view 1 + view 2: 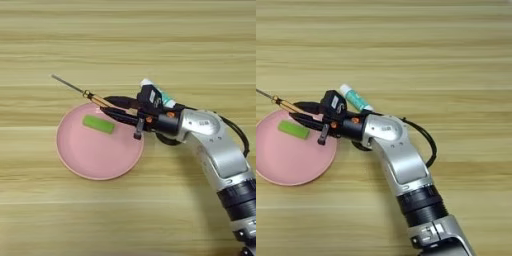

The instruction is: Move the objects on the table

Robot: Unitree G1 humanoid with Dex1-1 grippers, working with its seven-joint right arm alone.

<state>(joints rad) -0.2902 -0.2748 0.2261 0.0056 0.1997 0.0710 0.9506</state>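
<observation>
The amber-handled screwdriver (80, 90) is held between the black fingers of the right gripper (114, 107) at the pink plate's (95, 160) far rim, the glue stick (355, 98) lying just beyond that rim.

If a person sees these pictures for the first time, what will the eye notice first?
First the round pink plate at centre left of the wooden table, with a small green block lying on it. Then the silver arm from the lower right, its black tool at the screwdriver by the plate's far rim.
</observation>
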